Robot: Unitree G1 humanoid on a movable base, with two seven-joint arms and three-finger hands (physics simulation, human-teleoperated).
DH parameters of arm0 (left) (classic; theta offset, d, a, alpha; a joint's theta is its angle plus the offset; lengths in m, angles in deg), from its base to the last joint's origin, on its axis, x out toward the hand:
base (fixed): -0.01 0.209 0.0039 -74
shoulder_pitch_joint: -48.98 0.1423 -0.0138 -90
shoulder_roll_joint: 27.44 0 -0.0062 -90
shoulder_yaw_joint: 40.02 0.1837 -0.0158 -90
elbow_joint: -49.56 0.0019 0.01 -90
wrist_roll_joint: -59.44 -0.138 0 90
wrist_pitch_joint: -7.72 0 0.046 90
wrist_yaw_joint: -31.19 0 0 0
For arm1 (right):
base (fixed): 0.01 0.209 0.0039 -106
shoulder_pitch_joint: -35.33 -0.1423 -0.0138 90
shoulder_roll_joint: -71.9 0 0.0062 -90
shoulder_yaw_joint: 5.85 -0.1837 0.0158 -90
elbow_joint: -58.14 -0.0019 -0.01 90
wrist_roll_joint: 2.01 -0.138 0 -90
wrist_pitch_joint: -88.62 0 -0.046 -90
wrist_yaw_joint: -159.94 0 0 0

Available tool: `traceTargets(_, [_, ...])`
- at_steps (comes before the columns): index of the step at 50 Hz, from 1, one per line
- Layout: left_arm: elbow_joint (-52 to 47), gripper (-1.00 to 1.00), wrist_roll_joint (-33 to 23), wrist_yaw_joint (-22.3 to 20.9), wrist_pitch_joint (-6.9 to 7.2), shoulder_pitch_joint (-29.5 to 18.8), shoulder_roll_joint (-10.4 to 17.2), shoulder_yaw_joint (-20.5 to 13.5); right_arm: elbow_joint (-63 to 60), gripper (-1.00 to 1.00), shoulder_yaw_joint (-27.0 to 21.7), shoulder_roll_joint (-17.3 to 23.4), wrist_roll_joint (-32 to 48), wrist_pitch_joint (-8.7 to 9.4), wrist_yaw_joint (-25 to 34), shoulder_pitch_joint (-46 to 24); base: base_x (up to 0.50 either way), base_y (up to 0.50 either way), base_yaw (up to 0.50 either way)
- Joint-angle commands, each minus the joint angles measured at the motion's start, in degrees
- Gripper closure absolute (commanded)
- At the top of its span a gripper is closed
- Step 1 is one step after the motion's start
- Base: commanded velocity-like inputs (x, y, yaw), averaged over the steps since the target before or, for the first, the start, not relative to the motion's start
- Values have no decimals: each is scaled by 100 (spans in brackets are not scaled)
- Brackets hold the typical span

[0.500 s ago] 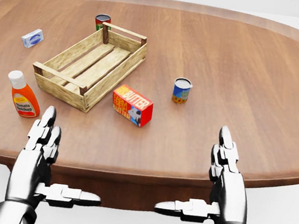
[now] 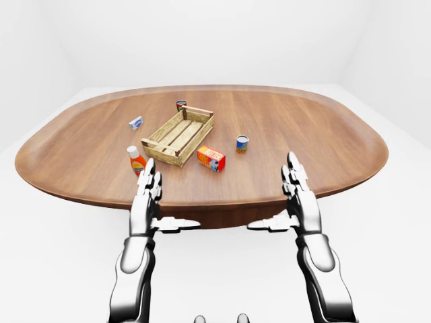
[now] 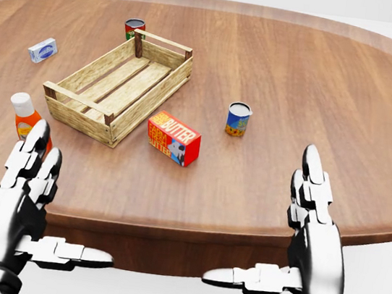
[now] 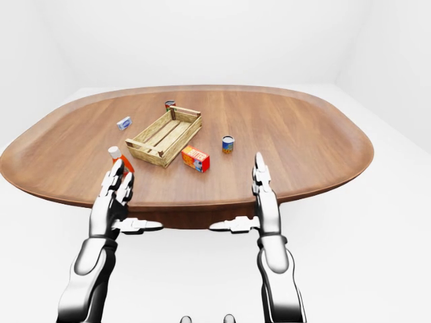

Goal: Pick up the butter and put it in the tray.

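The butter (image 3: 173, 139), a red and orange box, lies on the wooden table just right of the tray's near corner. The tray (image 3: 153, 95), a slatted wooden crate with nothing in it, sits up and left of it. My left hand (image 3: 71, 194) is open at the lower left over the table's near edge, well short of the butter. My right hand (image 3: 261, 215) is open at the lower right, also at the edge and apart from the butter. Both hands hold nothing.
An orange sauce bottle (image 3: 22, 114) stands just behind my left fingers (image 3: 31, 159). A blue can (image 3: 238, 118) stands right of the butter. A red and green can (image 3: 134, 27) is beyond the tray. A small white box (image 3: 42, 49) lies left of it. The table's near edge (image 3: 170, 225) runs between my hands.
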Motion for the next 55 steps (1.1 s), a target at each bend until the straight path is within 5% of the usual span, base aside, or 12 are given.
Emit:
traceTargets(1, [-656,-100,141,-121,0,138,5,-157,-864,-100,128,-12,115,0,33,284,0,0,0])
traceTargets(27, [-2546,-100,631,-343,0,587,-126,-605,-2725,-100,521,100,675,0,-25,800,0,0,0])
traceTargets(55, [-2625,-100,693,-367,0,544,-121,-734,-2705,-100,595,106,707,0,-17,810,0,50,0])
